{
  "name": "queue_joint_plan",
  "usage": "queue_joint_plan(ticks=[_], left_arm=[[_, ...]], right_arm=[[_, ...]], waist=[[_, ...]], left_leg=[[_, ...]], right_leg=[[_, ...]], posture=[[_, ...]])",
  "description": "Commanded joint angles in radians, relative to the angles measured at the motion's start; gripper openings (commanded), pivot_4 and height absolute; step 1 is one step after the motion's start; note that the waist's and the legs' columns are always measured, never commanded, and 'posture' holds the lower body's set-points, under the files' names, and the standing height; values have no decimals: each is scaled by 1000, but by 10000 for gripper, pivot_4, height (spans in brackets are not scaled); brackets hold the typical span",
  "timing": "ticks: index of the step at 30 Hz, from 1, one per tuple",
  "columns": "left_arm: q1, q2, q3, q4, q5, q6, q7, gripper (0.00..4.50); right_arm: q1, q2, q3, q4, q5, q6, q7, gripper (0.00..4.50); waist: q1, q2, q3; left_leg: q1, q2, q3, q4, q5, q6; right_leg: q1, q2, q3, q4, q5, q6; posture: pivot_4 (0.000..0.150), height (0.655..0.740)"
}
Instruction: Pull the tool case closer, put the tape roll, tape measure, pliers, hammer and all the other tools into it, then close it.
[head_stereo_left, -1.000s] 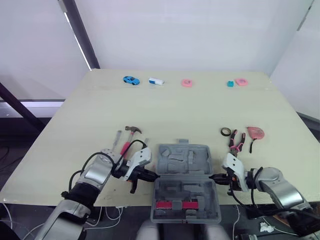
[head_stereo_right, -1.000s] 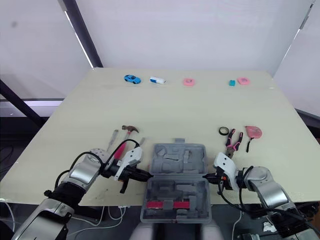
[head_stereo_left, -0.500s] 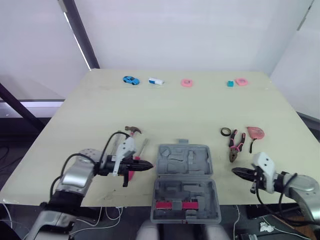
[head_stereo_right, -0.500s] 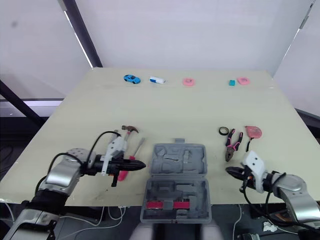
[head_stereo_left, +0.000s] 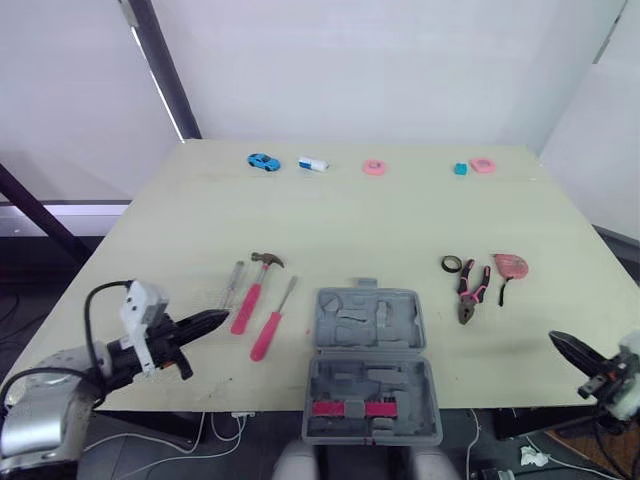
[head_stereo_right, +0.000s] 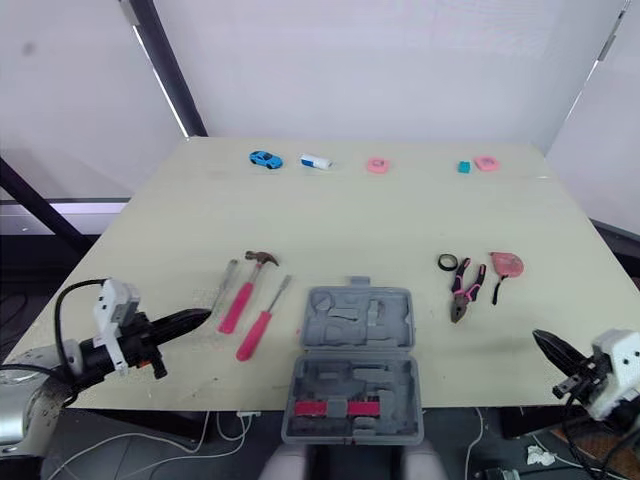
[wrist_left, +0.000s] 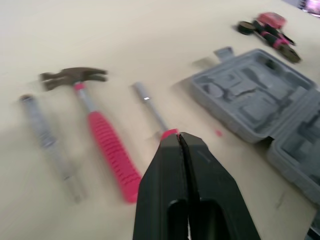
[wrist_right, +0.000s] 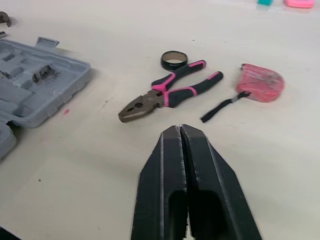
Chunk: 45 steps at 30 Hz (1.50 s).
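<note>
A grey plastic tool case (head_stereo_left: 368, 365) lies open at the lower centre of the head-camera frame, on a pale beige table (head_stereo_left: 350, 220). Its nearer half carries a pink strip and reaches past the table's front edge. Left of the case, three tools lie side by side, apart from it: a pink-handled screwdriver (head_stereo_left: 272, 320) nearest the case, then a hammer with a pink handle and dark steel head (head_stereo_left: 252, 293), then a slim grey metal driver (head_stereo_left: 232, 284). At right of centre, a pair of pink-and-black pliers (head_stereo_left: 470, 294) lies with a small black tape roll (head_stereo_left: 452, 264) just beside its handles and a pink tape measure (head_stereo_left: 511, 265) near them, its black strap trailing toward the front edge. The left gripper (head_stereo_left: 222, 316) sits at the lower left, its two black fingers pressed together on nothing, pointing toward the three tools. The right gripper (head_stereo_left: 556, 339) sits at the lower right corner, likewise pinched tight and empty, well apart from the pliers. Along the table's far edge, at the top of the frame, lie a small blue toy car (head_stereo_left: 262, 161), a white-and-blue block (head_stereo_left: 313, 164), two pink pieces and a teal cube (head_stereo_left: 460, 168).
</note>
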Motion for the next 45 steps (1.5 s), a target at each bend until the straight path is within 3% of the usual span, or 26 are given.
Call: queue_joint_plan(ticks=[1, 6, 7, 20, 29, 37, 45], left_arm=[[62, -9, 92, -17, -36, -43, 18, 19074], [188, -10, 166, -13, -60, -79, -13, 41858], [196, -7, 170, -8, -63, -84, -15, 43912], [188, -2, 148, 15, -73, -122, -33, 43912], [114, 70, 97, 44, -78, -130, -115, 43912], [82, 82, 20, 12, -67, -168, -177, 43912], [48, 78, -83, -180, -105, -114, -152, 43912]], right_arm=[[21, -8, -79, 28, 65, -43, 52, 18739], [77, -14, -114, 89, 97, -69, 136, 42365], [82, -16, -115, 96, 98, -72, 141, 44180], [51, -73, -107, 173, 90, -91, 191, 44180], [-21, -122, -36, 49, 75, -13, 156, 44180], [-139, -253, 43, -12, 65, 156, 136, 44180], [-367, -441, 237, 14, -86, 245, 154, 44180]], waist=[[0, 0, 0], [-3, 0, 0], [-2, 0, 0], [-2, 1, -2], [0, 1, -1], [0, 1, -1], [3, 2, 0]], left_leg=[[0, 0, 0, 0, 0, 0], [0, 0, 0, -2, 0, 0], [0, 0, 1, -2, 0, 0], [0, 0, 1, -2, 0, 0], [-1, 0, 2, -2, 0, 0], [-1, -1, 3, -2, 0, 0], [-2, -1, 5, -2, 0, 0]], right_leg=[[0, 0, 0, 0, 0, 0], [-1, 0, 0, -2, 0, -1], [-1, -1, 0, -2, 0, -1], [-2, -8, -1, -3, 0, 0], [-2, -4, -4, -2, 0, -1], [-2, -5, -2, -3, 2, -3], [-3, -4, -3, -3, 2, -4]], posture=[[1500, 7395], [1500, 7395], [1500, 7395], [1500, 7395], [1500, 7395], [1500, 7395], [1500, 7395]])
